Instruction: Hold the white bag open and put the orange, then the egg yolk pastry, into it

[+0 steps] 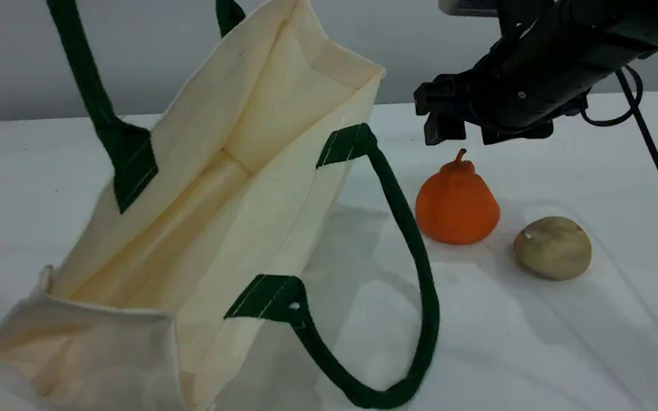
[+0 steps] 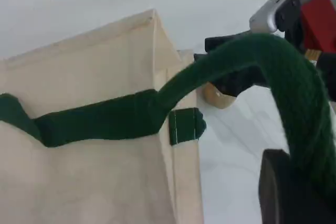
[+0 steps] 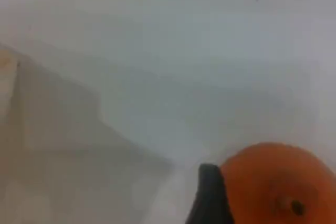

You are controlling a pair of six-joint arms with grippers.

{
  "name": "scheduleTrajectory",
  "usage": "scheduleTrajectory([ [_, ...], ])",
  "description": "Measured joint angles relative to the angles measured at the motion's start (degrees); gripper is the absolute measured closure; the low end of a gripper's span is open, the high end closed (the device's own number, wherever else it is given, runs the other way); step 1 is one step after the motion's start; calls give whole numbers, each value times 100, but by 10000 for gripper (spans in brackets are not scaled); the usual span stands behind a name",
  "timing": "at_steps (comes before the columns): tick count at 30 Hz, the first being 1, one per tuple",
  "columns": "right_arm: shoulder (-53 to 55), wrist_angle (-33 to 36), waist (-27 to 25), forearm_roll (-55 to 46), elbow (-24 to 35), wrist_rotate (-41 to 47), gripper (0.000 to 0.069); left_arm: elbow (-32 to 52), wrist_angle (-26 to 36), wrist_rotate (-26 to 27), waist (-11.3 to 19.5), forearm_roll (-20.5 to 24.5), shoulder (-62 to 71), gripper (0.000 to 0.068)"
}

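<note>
**Bag held up by one strap, fruit and pastry on the surface**

Nearest the scene camera: the white bag [image 1: 203,228], tilted with its mouth gaping upward and toward the viewer, resting on the white surface [image 1: 534,342]. Near strap handle [image 1: 420,268] hanging slack in a loop down onto the surface. Far strap handle [image 1: 86,85] drawn taut upward and out of the top of the scene view. In the left wrist view, left gripper [image 2: 294,192] with jaws clamped tight on that strap, only one dark fingertip visible at the bottom edge.

Farther right: the egg yolk pastry [image 1: 553,248] lying on the surface, just beside the orange [image 1: 457,202] but apart from it. Orange upright, stem up, near the bag's slack strap, not touching it.

Farthest: right gripper [image 1: 457,128] poised just above the orange's stem, jaws spread wide and holding nothing. In the right wrist view, one dark fingertip right beside the orange.
</note>
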Motion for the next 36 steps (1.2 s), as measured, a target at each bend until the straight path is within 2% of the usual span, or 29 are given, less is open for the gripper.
scheduleTrajectory([
  [9, 351, -365, 0, -7, -82, -53, 203, 0, 0, 0, 0, 0, 0, 610],
  [15, 894, -183, 0, -7, -449, -73, 203, 0, 0, 12, 0, 1, 0, 610],
  [23, 1218, 100, 0, -145, -462, -120, 211, 0, 9, 7, 0, 1, 0, 610],
  [26, 1198, 243, 0, -259, -462, -120, 283, 0, 9, 7, 0, 1, 0, 610],
  [31, 1047, 481, 0, -355, -462, -175, 593, 0, 9, 7, 0, 6, 0, 610],
  [33, 915, 553, 0, -355, -451, -250, 638, 0, 9, 12, 0, 6, 0, 610],
  [36, 596, 766, -94, -358, -445, -305, 647, 0, 9, 12, 0, 6, 0, 610],
])
